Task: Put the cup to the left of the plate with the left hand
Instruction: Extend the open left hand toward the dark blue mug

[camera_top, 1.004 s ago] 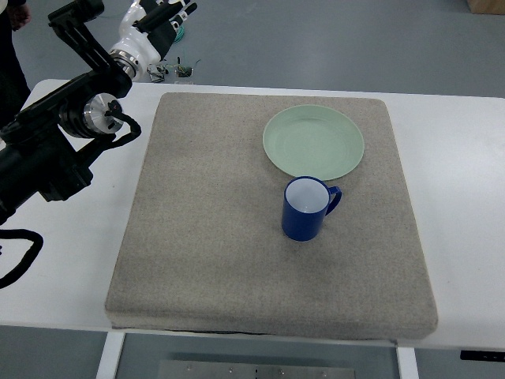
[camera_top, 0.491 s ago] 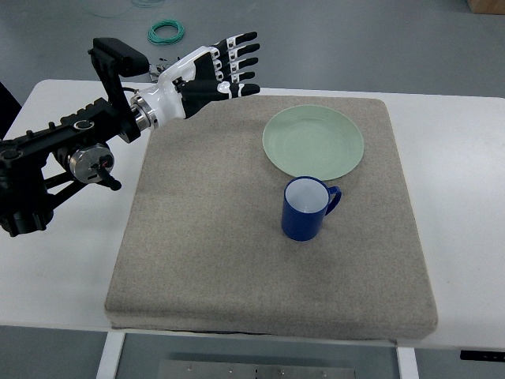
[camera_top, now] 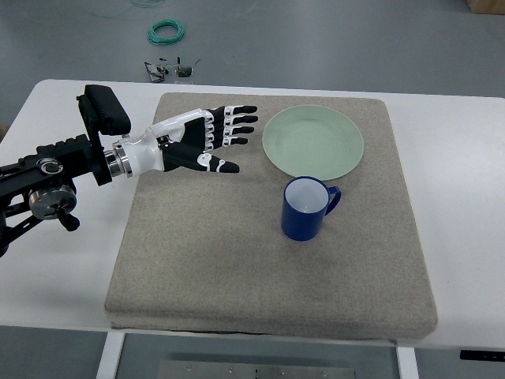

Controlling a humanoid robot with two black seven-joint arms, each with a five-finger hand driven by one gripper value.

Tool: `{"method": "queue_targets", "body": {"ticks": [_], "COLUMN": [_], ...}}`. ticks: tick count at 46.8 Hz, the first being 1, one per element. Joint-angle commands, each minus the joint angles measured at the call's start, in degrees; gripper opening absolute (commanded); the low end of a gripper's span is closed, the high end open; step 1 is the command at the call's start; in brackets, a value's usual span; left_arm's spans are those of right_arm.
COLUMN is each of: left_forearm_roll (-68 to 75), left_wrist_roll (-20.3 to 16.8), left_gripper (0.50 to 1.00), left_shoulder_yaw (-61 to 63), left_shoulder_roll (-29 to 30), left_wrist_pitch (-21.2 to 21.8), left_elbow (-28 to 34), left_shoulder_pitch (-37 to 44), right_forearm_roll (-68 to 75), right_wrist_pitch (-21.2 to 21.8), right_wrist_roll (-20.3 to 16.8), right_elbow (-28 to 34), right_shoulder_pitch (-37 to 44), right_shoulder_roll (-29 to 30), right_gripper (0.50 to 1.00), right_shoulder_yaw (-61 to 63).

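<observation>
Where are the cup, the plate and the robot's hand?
cup [camera_top: 304, 221], top view, blue outer wall
plate [camera_top: 313, 143], top view, centre of dish
left hand [camera_top: 197, 143], top view, middle of palm

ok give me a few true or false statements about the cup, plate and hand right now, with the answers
1. The blue cup stands upright on the grey mat. True.
2. The left hand is gripping the cup. False: its fingers are spread and hold nothing, and it is well clear of the cup.
3. The cup already sits left of the green plate. False: it sits on the near side of the plate, toward the camera.
4. The cup's handle points to the picture's right. True.
5. The plate holds food. False: it is bare.
6. The right hand is not in view. True.
</observation>
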Motion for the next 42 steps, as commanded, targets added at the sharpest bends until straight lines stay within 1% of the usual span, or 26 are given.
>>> {"method": "queue_targets", "body": {"ticks": [1, 10, 20, 26, 34, 42], "left_forearm_roll": [0.22, 0.92, 5.67, 5.67, 5.75, 5.75], "left_wrist_roll": [-0.06, -0.06, -0.06, 0.03, 0.03, 0.20], "left_gripper": [0.994, 0.992, 0.994, 0.994, 0.994, 0.994], "left_shoulder_yaw": [0.07, 0.08, 0.25, 0.60, 0.60, 0.78], "left_shoulder_roll": [0.13, 0.13, -0.75, -1.63, -4.27, -5.23], "left_wrist_pitch": [-0.57, -0.66, -0.57, -0.48, -0.31, -0.57], "left_elbow": [-0.10, -1.50, -2.03, -1.33, 1.22, 1.57], "left_shoulder_pitch": [1.10, 3.12, 3.91, 4.35, 4.35, 4.00], "right_forearm_roll": [0.00, 0.00, 0.00, 0.00, 0.00, 0.00], "right_wrist_pitch": [0.00, 0.00, 0.00, 0.00, 0.00, 0.00], "right_wrist_roll": [0.00, 0.00, 0.00, 0.00, 0.00, 0.00], "right_elbow": [0.00, 0.00, 0.00, 0.00, 0.00, 0.00], "right_shoulder_pitch": [0.00, 0.00, 0.00, 0.00, 0.00, 0.00], "right_shoulder_roll": [0.00, 0.00, 0.00, 0.00, 0.00, 0.00], "right_gripper": [0.934, 0.934, 0.934, 0.934, 0.934, 0.934], "right_shoulder_yaw": [0.00, 0.00, 0.00, 0.00, 0.00, 0.00]}}
